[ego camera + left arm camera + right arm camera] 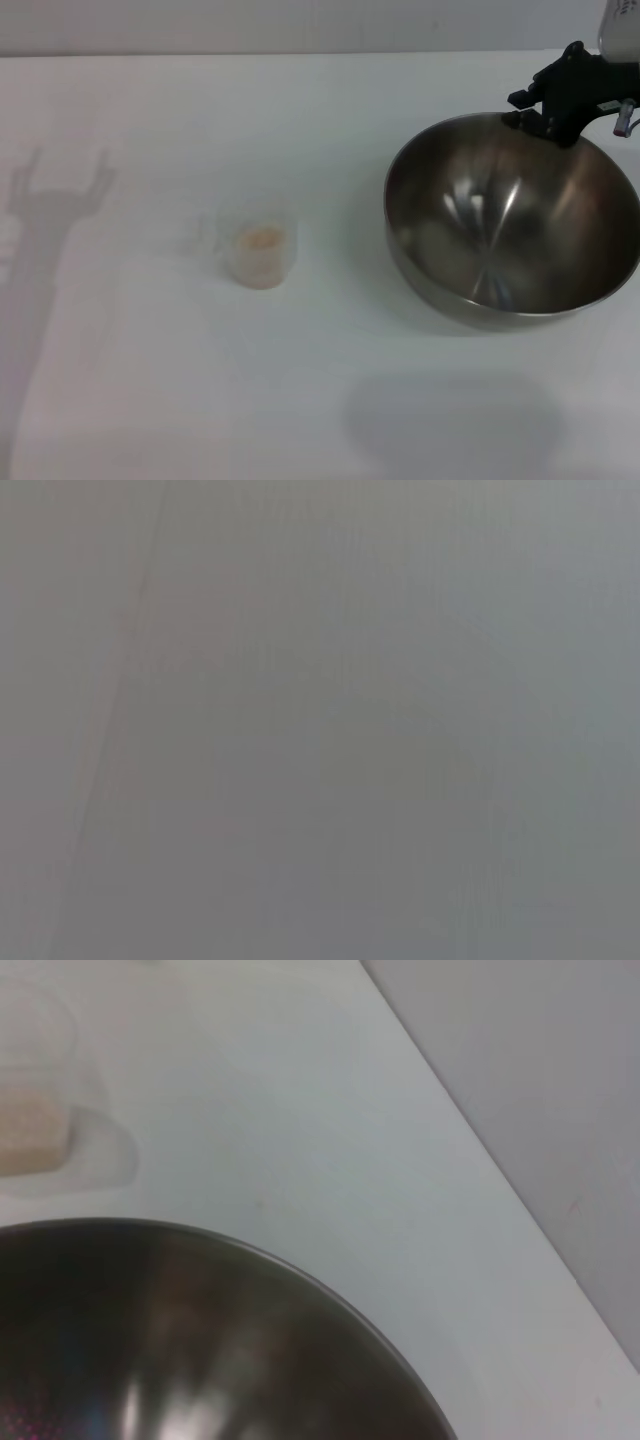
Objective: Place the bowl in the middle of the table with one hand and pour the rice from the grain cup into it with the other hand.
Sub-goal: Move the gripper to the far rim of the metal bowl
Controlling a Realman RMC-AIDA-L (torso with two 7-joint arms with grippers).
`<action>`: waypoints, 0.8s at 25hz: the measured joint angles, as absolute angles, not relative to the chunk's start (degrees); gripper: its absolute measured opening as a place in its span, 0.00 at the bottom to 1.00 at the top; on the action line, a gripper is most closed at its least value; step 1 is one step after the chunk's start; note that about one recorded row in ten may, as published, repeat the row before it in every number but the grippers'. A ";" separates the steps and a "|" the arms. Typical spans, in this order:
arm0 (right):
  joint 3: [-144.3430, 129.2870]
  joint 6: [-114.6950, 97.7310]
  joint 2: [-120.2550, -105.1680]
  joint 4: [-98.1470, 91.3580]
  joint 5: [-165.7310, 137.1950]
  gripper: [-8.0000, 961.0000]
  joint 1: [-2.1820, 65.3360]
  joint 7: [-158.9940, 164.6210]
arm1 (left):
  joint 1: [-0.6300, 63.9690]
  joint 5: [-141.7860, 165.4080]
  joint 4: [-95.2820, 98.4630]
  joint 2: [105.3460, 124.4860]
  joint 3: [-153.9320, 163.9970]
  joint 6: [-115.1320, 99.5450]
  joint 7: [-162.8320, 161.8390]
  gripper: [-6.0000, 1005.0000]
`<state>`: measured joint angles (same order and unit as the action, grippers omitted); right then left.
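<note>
A plain white matte bench (150,400) is seen filling nearly the whole head view, and a pale wall is met at its far edge. A soft grey shadow of an arm with two prongs is cast on the bench at the robot's far left, and another broad shadow lies near the front edge.

The bowl (512,225), large and steel, is found on the robot's right side of the bench, tilted slightly, its shiny inside bare. In the right wrist view its curved rim (300,1280) is seen against the white surface, with the wall beyond the bench edge.

The right gripper (540,112) is placed at the bowl's far rim; whether it is pinching the rim cannot be told.

The cup (260,245), clear plastic, is stood upright well apart from the bowl, towards the middle left. The rice (263,239) is held inside it as a small tan patch.

Only flat grey is shown by the left wrist view; the left gripper is not seen.
</note>
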<state>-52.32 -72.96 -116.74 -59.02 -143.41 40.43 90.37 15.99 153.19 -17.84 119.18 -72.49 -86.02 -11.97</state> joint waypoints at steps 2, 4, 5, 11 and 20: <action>-52.52 -72.94 -116.75 -59.20 -143.55 0.13 40.40 90.66 | 15.99 153.19 -17.81 119.18 -72.52 -86.02 -11.97 0.82; -52.63 -72.88 -116.75 -59.40 -143.62 0.16 40.32 90.95 | 16.00 153.19 -17.77 119.18 -72.57 -86.02 -11.97 0.82; -52.65 -72.86 -116.75 -59.47 -143.69 0.18 40.26 91.07 | 16.00 153.19 -17.74 119.18 -72.58 -85.99 -11.98 0.82; -52.53 -72.32 -116.90 -59.31 -146.08 0.21 40.14 91.46 | 15.78 153.19 -17.74 119.18 -72.52 -86.13 -11.99 0.82; -52.26 -70.32 -116.80 -55.82 -145.92 0.20 40.00 91.01 | 15.87 153.19 -17.76 119.18 -72.35 -86.13 -12.02 0.82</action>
<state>-52.26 -70.32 -116.80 -55.82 -145.92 40.00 91.01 15.87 153.19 -17.76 119.18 -72.35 -86.13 -12.02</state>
